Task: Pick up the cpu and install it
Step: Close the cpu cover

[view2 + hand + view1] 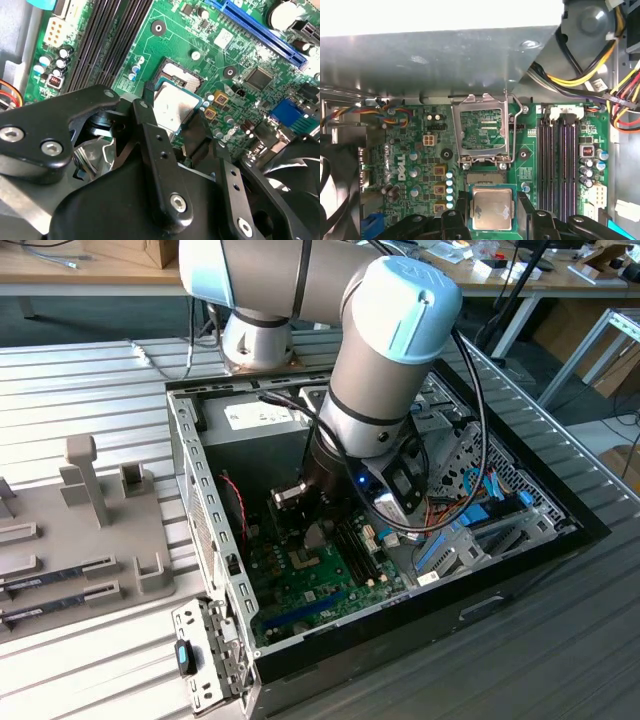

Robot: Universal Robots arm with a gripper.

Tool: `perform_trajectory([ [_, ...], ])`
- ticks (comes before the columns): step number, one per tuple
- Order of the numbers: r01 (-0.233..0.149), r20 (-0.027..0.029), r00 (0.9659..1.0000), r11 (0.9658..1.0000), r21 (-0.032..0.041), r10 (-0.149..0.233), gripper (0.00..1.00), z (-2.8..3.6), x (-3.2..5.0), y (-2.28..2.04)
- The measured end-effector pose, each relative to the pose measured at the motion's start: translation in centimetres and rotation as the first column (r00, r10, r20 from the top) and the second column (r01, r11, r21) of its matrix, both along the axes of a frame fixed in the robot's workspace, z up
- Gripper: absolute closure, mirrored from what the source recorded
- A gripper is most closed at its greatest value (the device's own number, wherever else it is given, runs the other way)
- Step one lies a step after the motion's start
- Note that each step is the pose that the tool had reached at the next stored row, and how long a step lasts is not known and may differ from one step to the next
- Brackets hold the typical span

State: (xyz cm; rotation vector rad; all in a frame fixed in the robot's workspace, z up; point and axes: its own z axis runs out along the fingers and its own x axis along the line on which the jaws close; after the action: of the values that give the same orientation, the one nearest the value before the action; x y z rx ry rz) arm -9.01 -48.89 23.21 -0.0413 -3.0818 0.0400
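Mid-install: holding, not yet seating. Gripping the cpu point(492, 210) by two opposite edges, jaws of the gripper point(493, 202) clenched on it, silvery top facing up. Hanging just short of the open socket point(485, 178), overlapping its nearer edge, with the load plate point(482, 131) flipped up and clear. Not seated, by the look of it; impossible to say whether touching the socket frame or just off it.

Calling, at a guess, for a small shift to centre over the socket, corners squared to the frame, then a flat, gentle drop. No tilt, no pressing on those pins.

From the first wrist view, getting the straight-down line: socket, plate and memory slots point(559, 150) alongside. From the second wrist view, getting the slant: chip riding between black fingers point(150, 131), offset from the socket.

From the exterior view, getting the big picture: arm point(385, 350) reaching down into the computer case point(190, 455) at centre frame, gripper low over the green motherboard point(320, 585), grey fixture tray point(60, 530) at lower left on the slatted worktop point(100, 370).
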Motion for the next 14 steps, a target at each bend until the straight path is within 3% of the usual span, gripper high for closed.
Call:
perform_trajectory([
  [8, -0.008, -0.0001, 1.0, 1.0, -0.0013, 0.008, 0.53, -1.63, -0.26, 0.04],
  [14, -0.011, -0.0001, 0.9999, 0.9999, -0.0013, 0.011, 0.53, -2.3, -0.37, -0.01],
])
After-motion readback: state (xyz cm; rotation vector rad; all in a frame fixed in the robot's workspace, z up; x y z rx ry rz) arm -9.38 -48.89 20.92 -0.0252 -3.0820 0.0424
